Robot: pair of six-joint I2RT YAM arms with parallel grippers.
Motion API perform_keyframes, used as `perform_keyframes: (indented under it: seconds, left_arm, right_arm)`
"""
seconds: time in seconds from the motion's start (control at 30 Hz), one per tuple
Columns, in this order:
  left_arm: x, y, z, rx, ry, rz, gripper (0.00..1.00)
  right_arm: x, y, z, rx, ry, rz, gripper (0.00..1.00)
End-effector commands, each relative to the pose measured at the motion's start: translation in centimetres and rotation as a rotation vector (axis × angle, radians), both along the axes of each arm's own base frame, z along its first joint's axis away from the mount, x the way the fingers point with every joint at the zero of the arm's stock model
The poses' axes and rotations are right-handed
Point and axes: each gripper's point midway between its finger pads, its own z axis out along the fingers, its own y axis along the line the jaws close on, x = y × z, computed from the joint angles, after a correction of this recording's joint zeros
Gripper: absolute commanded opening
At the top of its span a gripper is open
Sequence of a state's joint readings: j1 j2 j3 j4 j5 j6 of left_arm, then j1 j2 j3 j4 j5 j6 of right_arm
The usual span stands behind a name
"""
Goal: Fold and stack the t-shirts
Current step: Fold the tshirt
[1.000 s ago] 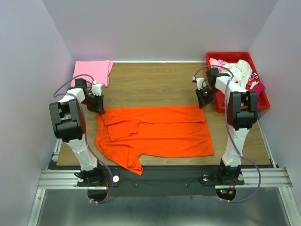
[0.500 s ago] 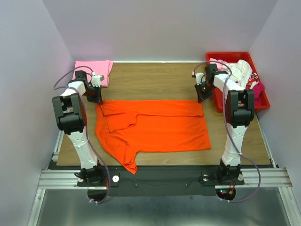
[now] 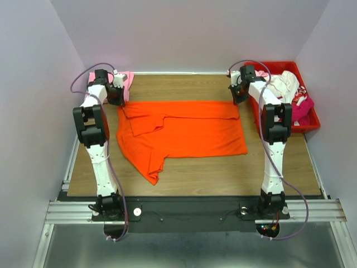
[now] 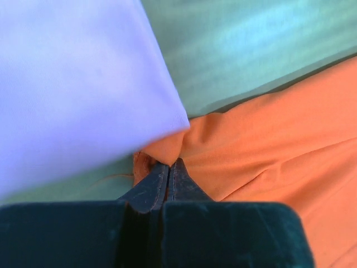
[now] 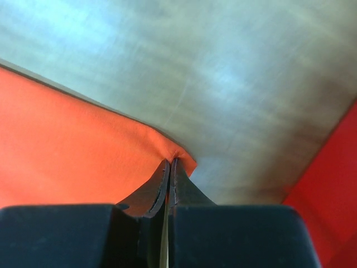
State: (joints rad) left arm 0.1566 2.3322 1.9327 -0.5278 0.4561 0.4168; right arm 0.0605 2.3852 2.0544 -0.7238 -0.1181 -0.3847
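The left gripper is clenched on the far left corner of the orange t-shirt, and the right gripper on its far right corner. The shirt lies spread across the worktop.

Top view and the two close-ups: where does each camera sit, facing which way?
Top external: above and behind the robot, looking down on the table, orange t-shirt, red crate; left arm and right arm show.
Left wrist: on that arm, looking along the left hand, shut on a shirt corner.
Right wrist: likewise; right hand shut on another corner, crate beside.
Shared: all show the orange t-shirt.
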Motion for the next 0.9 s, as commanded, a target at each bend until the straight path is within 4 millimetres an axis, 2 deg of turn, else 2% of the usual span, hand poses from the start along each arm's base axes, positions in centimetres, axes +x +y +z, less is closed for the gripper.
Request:
perform_keyframes:
  seconds: [0.0, 0.07, 0.1, 0.13, 0.17, 0.2, 0.23, 0.27, 0.3, 0.33, 0.37, 0.4, 0.43, 0.47, 0.5, 0.53, 0.57, 0.6, 0.63, 0.67, 0.73, 0.77, 0.87]
  left_arm:
    - [2.0, 0.4, 1.9, 0.027, -0.044, -0.005, 0.00]
    - [3.1, 0.3, 3.7, 0.022, -0.088, -0.013, 0.13]
    - [3.1, 0.1, 4.5, 0.008, -0.097, -0.023, 0.19]
    - [3.0, -0.1, 6.2, 0.006, -0.125, -0.032, 0.28]
    - [2.6, -0.4, 7.0, 0.006, -0.134, -0.051, 0.37]
    - [2.2, -0.6, 7.9, -0.001, -0.141, -0.056, 0.37]
    - [1.1, -0.7, 9.3, 0.004, -0.156, -0.075, 0.41]
    - [0.3, -0.9, 10.1, 0.004, -0.165, -0.093, 0.43]
    - [-0.6, -1.3, 10.8, -0.008, -0.173, -0.114, 0.46]
    - [-2.5, -1.2, 11.8, -0.018, -0.170, -0.115, 0.47]
    - [-3.5, -1.2, 12.4, -0.026, -0.175, -0.123, 0.48]
    - [-4.5, -1.4, 12.8, -0.044, -0.173, -0.127, 0.50]
    - [-6.5, -1.3, 13.1, -0.054, -0.165, -0.123, 0.51]
    - [-7.6, -0.5, 13.3, -0.064, -0.162, -0.112, 0.51]
    - [-8.8, -0.6, 13.5, -0.101, -0.161, -0.119, 0.51]
    - [-11.0, -0.7, 13.1, -0.126, -0.140, -0.116, 0.51]
    - [-12.2, -0.1, 12.9, -0.127, -0.139, -0.132, 0.51]
    - [-13.9, -0.6, 12.3, -0.154, -0.104, -0.151, 0.51]
    - [-16.1, -1.0, 11.5, -0.163, -0.071, -0.168, 0.50]
    - [-17.6, -0.7, 11.1, -0.164, -0.060, -0.195, 0.50]
    - [-19.6, -0.4, 10.6, -0.191, -0.054, -0.182, 0.49]
    - [-21.5, -0.3, 10.3, -0.219, -0.047, -0.177, 0.49]
    - [-23.8, -0.1, 10.2, -0.261, -0.038, -0.166, 0.48]
  right_arm:
    - [1.8, -1.6, -0.8, -0.059, -0.034, -0.060, 0.00]
    - [2.0, -1.4, 0.2, -0.057, -0.052, -0.060, 0.13]
    - [1.9, -1.3, 0.8, -0.047, -0.059, -0.059, 0.25]
    - [1.7, -0.7, 2.6, -0.017, -0.082, -0.047, 0.47]
    - [1.3, -0.1, 3.4, 0.003, -0.083, -0.036, 0.53]
    - [0.9, 0.3, 4.8, 0.020, -0.097, -0.023, 0.57]
    - [0.5, 0.8, 7.2, 0.038, -0.131, -0.010, 0.60]
    - [-0.2, 2.2, 8.7, 0.076, -0.142, 0.031, 0.61]
    - [-1.3, 2.7, 8.8, 0.088, -0.121, 0.047, 0.61]
    - [-2.1, 3.2, 9.6, 0.100, -0.122, 0.066, 0.61]
    - [-3.3, 4.6, 12.1, 0.135, -0.145, 0.110, 0.62]
    - [-4.6, 5.4, 11.9, 0.153, -0.118, 0.129, 0.62]
    - [-5.6, 6.2, 12.6, 0.172, -0.116, 0.147, 0.61]
    - [-7.1, 8.6, 12.9, 0.216, -0.092, 0.210, 0.60]
    - [-9.5, 9.8, 13.3, 0.230, -0.068, 0.253, 0.60]
    - [-10.9, 11.1, 13.0, 0.240, -0.048, 0.292, 0.59]
    - [-13.2, 14.3, 14.1, 0.257, -0.056, 0.385, 0.57]
    - [-14.6, 15.9, 13.9, 0.263, -0.041, 0.433, 0.56]
    - [-16.4, 17.2, 12.7, 0.266, 0.002, 0.470, 0.51]
    - [-18.7, 20.2, 12.6, 0.278, 0.023, 0.547, 0.48]
    - [-21.1, 22.9, 11.4, 0.279, 0.070, 0.618, 0.44]
    - [-23.4, 25.2, 10.6, 0.275, 0.099, 0.688, 0.42]
    - [-26.6, 28.4, 8.4, 0.245, 0.140, 0.782, 0.43]
